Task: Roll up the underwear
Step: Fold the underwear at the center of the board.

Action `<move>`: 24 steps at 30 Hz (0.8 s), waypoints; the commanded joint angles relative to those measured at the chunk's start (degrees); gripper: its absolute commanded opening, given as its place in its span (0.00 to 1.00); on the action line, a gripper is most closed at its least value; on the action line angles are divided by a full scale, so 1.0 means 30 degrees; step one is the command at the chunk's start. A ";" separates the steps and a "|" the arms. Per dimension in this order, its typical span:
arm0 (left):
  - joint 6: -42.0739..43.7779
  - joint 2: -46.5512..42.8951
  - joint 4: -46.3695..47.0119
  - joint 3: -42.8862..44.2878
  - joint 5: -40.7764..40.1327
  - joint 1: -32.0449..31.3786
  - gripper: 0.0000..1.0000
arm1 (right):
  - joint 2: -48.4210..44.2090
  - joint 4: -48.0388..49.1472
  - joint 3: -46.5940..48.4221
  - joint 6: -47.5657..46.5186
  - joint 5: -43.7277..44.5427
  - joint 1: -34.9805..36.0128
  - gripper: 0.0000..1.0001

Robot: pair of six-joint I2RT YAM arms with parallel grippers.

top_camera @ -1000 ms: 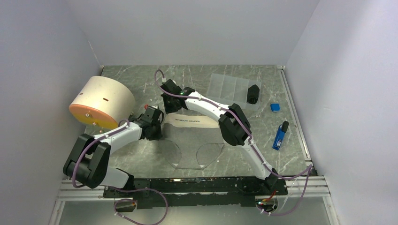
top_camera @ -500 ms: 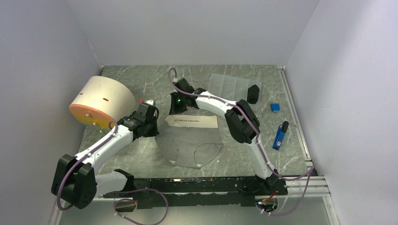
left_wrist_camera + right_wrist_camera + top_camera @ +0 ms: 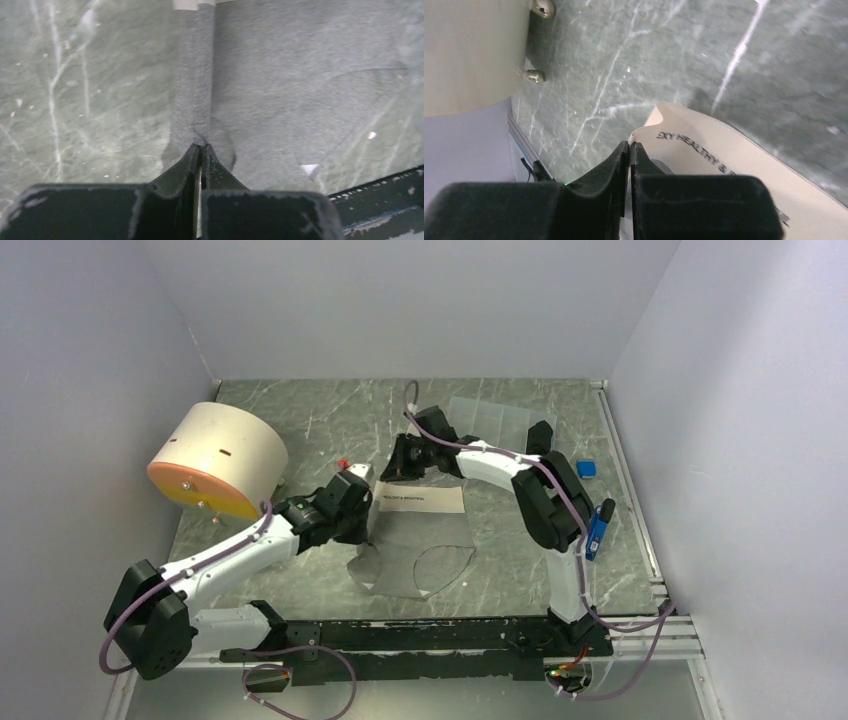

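Observation:
The grey underwear (image 3: 420, 545) lies flat in the middle of the marble table, its white printed waistband (image 3: 425, 499) along the far edge. My left gripper (image 3: 362, 514) is at the garment's left side, shut on a narrow folded strip of grey fabric (image 3: 195, 80); its tips (image 3: 201, 145) pinch that fold. At the waistband's left end, my right gripper (image 3: 397, 468) is shut on the corner of the white band (image 3: 724, 155), which curls up between the tips (image 3: 630, 143).
A cream drum with an orange face (image 3: 213, 455) lies on its side at the left, close to my left arm. A clear compartment box (image 3: 488, 423) with a black object (image 3: 540, 440) stands at the back right. Two blue items (image 3: 597, 528) lie by the right wall.
Both grippers have moved to the right, drawing the underwear's left edge over onto itself. The left arm has stretched out further from its base.

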 commanded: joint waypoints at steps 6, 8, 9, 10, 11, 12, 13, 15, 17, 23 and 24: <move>-0.1743 0.2279 0.0378 0.3172 -0.0157 -0.4122 0.05 | -0.3548 0.3638 -0.4619 -0.0313 -0.1923 -0.2122 0.09; -0.2143 0.2983 0.0525 0.3654 -0.0073 -0.4884 0.05 | -0.4190 0.3751 -0.5449 -0.0686 -0.2247 -0.2629 0.10; -0.2343 0.3385 0.0660 0.3861 0.0024 -0.5206 0.05 | -0.4381 0.3747 -0.5875 -0.0832 -0.2427 -0.2889 0.10; -0.2522 0.3830 0.0765 0.4110 0.0088 -0.5488 0.05 | -0.4621 0.3648 -0.6217 -0.1049 -0.2552 -0.3101 0.10; -0.2677 0.4282 0.0840 0.4398 0.0103 -0.5806 0.05 | -0.4834 0.3566 -0.6572 -0.1288 -0.2601 -0.3333 0.10; -0.2831 0.4821 0.0816 0.4704 0.0057 -0.6120 0.05 | -0.5033 0.3468 -0.6880 -0.1530 -0.2633 -0.3552 0.10; -0.3027 0.5328 0.0711 0.5072 -0.0074 -0.6401 0.05 | -0.5234 0.3338 -0.7218 -0.1762 -0.2680 -0.3799 0.11; -0.3285 0.6276 0.0582 0.5777 -0.0256 -0.6840 0.05 | -0.5501 0.3235 -0.7819 -0.2177 -0.2742 -0.4274 0.11; -0.3481 0.7019 0.0745 0.6339 -0.0214 -0.7145 0.05 | -0.5599 0.3123 -0.8234 -0.2589 -0.2945 -0.4784 0.11; -0.3742 0.8934 0.1438 0.7830 0.0112 -0.7565 0.05 | -0.5433 0.2277 -0.8582 -0.3739 -0.3070 -0.5951 0.11; -0.3752 0.9197 0.1378 0.8027 0.0051 -0.7600 0.05 | -0.5401 0.2157 -0.8570 -0.3866 -0.3094 -0.6098 0.11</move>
